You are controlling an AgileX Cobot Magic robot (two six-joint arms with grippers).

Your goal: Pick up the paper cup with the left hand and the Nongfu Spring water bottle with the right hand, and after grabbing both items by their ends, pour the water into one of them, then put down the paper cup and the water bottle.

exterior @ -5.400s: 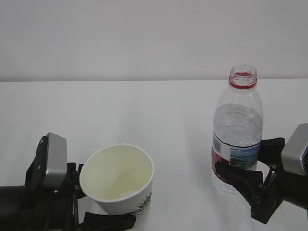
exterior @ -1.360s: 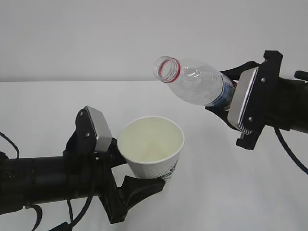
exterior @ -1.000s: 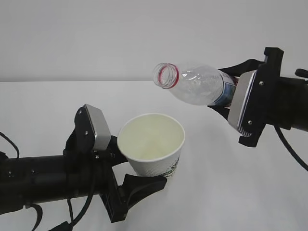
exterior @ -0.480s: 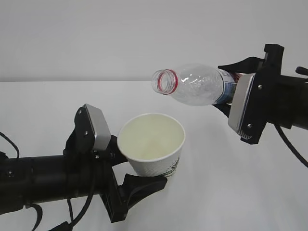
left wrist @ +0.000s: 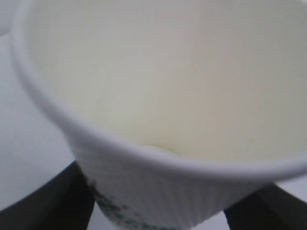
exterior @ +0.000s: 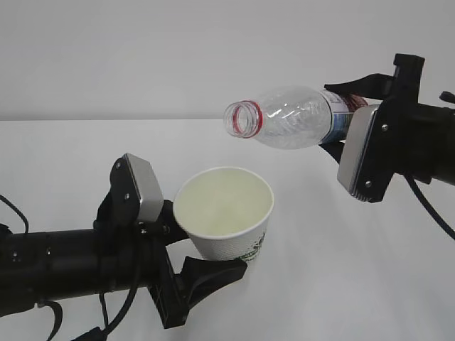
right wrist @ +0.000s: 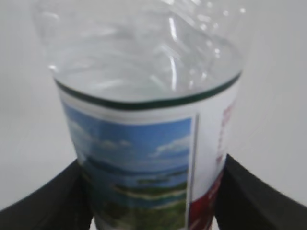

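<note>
You have both items lifted off the white table point(exterior: 334, 284), so the pick-up is done. Your right hand point(exterior: 355, 124), a black gripper with a grey plate, clamps the tall clear plastic Nongfu Spring water bottle point(exterior: 291, 126) at its labelled base, tipped near level, mouth above the cup's far rim. Your left hand point(exterior: 186, 241), fingers spread round the base, grips the white tapered paper cup point(exterior: 226, 222). No stream shows; whether water has reached the cup is unclear. Setting both down remains.
</note>
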